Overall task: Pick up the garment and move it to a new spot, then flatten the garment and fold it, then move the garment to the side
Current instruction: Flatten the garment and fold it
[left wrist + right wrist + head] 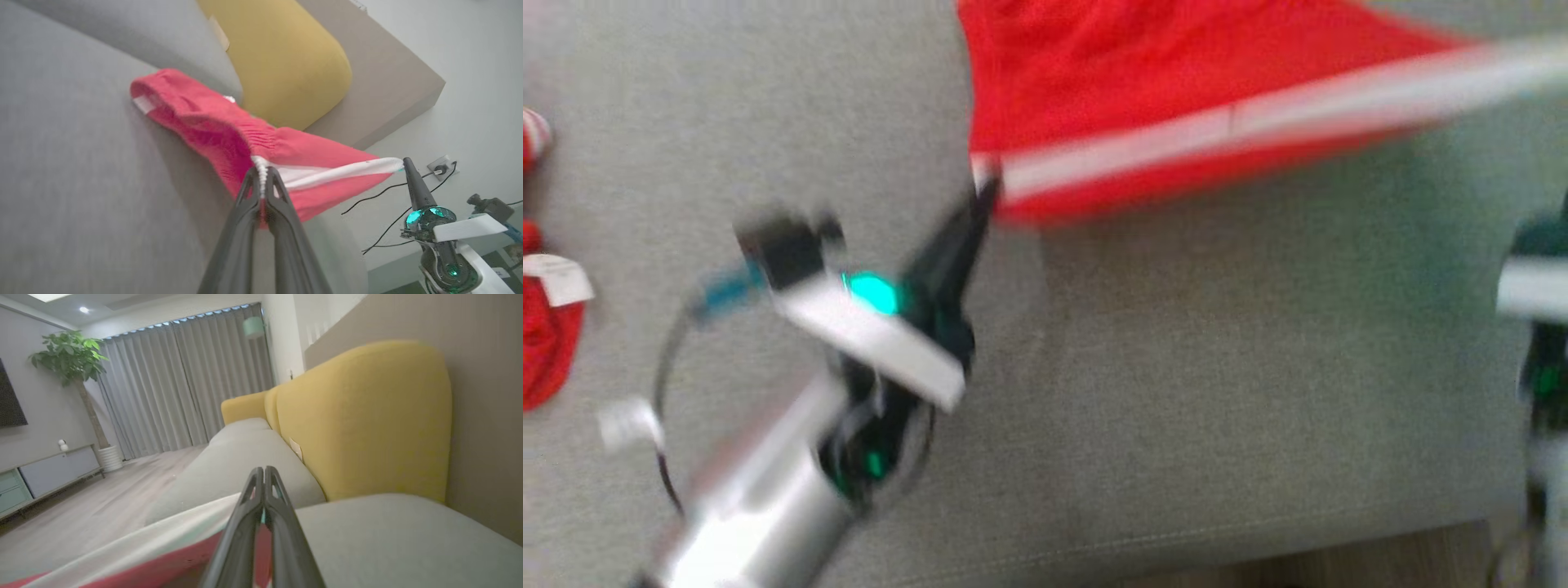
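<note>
**Red garment held tight between two closed grippers over the grey sofa**

The garment [1111,82] [212,126] is made of bright red cloth with a fine knitted texture. A broad white stripe [339,171] runs along one edge, with a narrow band of red below it. In the left wrist view there is a gathered, elastic-looking part near the middle of the cloth, and a small white patch at its far end. The stripe edge is pulled into a straight line between the two grippers, and the rest of the cloth hangs from this line towards the sofa seat [1176,367]. The far end is low, close to the seat and near the yellow cushion [286,61]. I cannot tell if it touches the seat.

The left gripper [261,174] is clenched on the garment: its two dark fingers press together on one end of the white stripe. In the head view, which is much blurred, the tip of this gripper meets the lower left corner of the cloth. The right gripper [404,163] [264,471] is also clenched, and it pinches the other end of the stripe. In its own view, red and white cloth lies at the base of its fingers.

About writing: a second red item [547,343] lies on the seat at the left edge of the head view and carries a white tag [556,278], but the blur makes it unreadable. A small pale tag [296,448] is sewn at the lower edge of the yellow cushion, and no words can be read on it. No brand name is readable on the garment.
</note>
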